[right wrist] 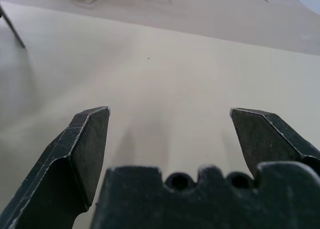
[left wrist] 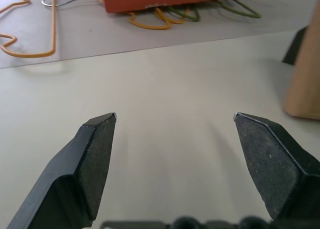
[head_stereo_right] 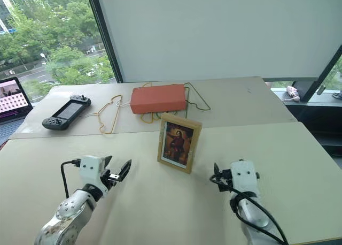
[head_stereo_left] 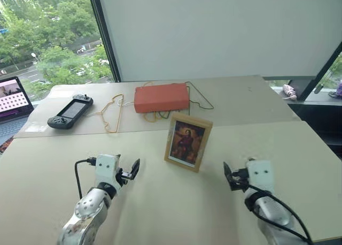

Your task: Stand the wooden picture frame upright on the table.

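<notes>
**Frame on its feet, both hands off it**

Nearest to me, my left fingers (head_stereo_left: 130, 171) are spread wide with nothing between them, hovering low over the near part of the desk (head_stereo_left: 48, 165). My right fingers (head_stereo_left: 231, 178) are spread as well and empty, low over the desk toward its right edge. From the left wrist view I see bare tabletop between the pads (left wrist: 92, 159), and the frame's wooden side off at one margin, apart from me.

Between the two hands and a little farther out stands the wooden picture frame (head_stereo_left: 187, 142). It is upright on the desk, leaning back slightly, its portrait and white mat facing me. Neither hand touches it; each is well apart on its own side.

Beyond it, across the seam, the adjoining tabletop (head_stereo_left: 251, 95) carries an orange-red box (head_stereo_left: 161, 97) lying on some wire hangers (head_stereo_left: 113, 112), and a game controller (head_stereo_left: 70, 112) toward its left edge.

I judge the task as good as done: the frame stands alone. All that seems left is to keep my arms clear of it.
</notes>
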You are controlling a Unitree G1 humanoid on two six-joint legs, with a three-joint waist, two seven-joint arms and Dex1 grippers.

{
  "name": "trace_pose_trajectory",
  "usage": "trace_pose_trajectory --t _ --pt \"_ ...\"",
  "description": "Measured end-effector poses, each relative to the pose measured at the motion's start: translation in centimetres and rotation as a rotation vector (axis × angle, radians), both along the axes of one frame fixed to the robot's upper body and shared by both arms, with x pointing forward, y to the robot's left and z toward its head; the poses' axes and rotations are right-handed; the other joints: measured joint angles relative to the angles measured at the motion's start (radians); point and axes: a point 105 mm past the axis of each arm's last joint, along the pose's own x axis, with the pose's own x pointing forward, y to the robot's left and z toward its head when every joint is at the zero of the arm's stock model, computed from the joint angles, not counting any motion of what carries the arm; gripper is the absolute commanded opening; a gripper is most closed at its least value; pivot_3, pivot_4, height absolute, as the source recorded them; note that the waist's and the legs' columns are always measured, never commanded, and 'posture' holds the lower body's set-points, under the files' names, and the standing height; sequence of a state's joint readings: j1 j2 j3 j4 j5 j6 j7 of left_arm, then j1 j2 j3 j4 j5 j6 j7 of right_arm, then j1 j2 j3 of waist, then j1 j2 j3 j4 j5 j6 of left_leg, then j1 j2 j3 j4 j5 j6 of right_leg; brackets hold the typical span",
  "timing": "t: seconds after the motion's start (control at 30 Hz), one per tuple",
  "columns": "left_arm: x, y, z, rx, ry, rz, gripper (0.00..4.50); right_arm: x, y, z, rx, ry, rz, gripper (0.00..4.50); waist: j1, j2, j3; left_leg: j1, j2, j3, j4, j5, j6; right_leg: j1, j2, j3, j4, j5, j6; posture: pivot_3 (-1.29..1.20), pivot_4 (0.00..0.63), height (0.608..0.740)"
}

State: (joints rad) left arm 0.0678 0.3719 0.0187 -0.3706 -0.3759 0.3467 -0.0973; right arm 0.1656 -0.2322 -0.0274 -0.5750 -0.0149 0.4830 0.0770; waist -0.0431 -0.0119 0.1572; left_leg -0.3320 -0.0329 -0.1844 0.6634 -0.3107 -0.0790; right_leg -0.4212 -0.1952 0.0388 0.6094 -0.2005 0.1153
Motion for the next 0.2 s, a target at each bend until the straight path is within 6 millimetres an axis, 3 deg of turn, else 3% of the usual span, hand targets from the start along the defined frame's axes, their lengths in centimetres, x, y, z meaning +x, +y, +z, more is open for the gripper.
trace_pose_trajectory --t 0.2 --pt "0.60 0.84 -0.07 -0.009 -0.004 0.048 4.09 0.57 -0.88 -0.84 0.007 -0.001 -0.021 4.47 0.001 0.000 0.000 -0.001 0.000 0.000 -0.001 -0.001 0.001 0.000 0.000 0.000 -0.002 0.000 0.000 0.00 0.150 0.740"
